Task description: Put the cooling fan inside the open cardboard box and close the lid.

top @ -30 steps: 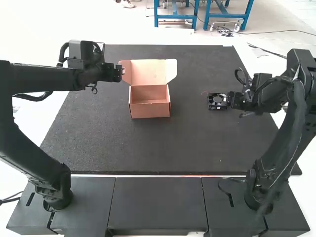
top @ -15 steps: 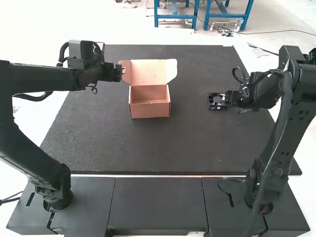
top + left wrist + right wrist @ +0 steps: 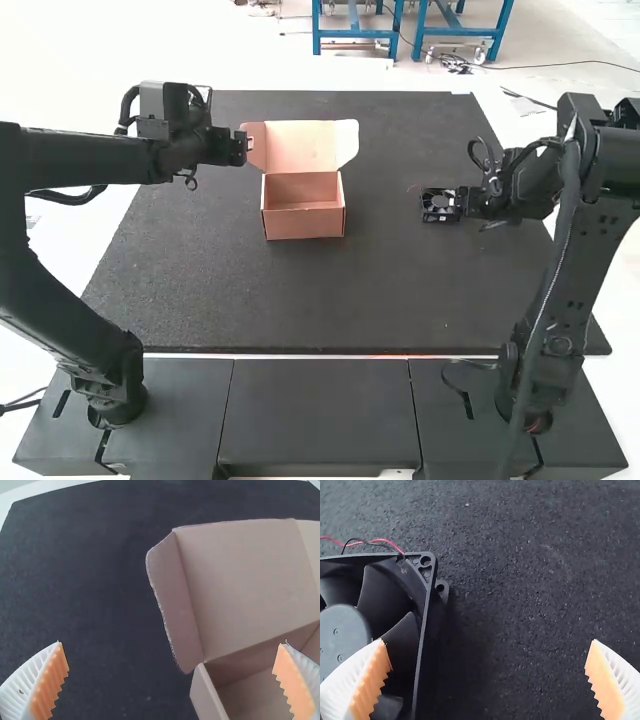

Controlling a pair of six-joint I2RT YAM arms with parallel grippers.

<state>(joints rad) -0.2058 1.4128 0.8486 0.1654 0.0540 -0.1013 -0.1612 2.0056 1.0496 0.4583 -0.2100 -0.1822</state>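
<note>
The open cardboard box [image 3: 303, 205] stands mid-mat with its lid [image 3: 300, 146] raised at the back. My left gripper [image 3: 241, 147] hovers open just beside the lid's left side flap; in the left wrist view the lid [image 3: 240, 590] and side flap [image 3: 170, 615] sit between its spread fingers [image 3: 47, 687]. The black cooling fan [image 3: 438, 205] lies flat on the mat to the right of the box. My right gripper [image 3: 462, 203] is open at the fan's right edge. In the right wrist view one pad [image 3: 367, 680] overlaps the fan [image 3: 365, 615], the other is over bare mat.
The black mat [image 3: 200, 270] covers the table, with open room in front of the box and fan. Thin red and black wires [image 3: 360, 542] trail from the fan's corner. A white floor edge borders the mat at the right [image 3: 600, 300].
The right arm's upper links have swung more upright and its gripper has shifted slightly at the fan. The left arm, box and fan have stayed put.
</note>
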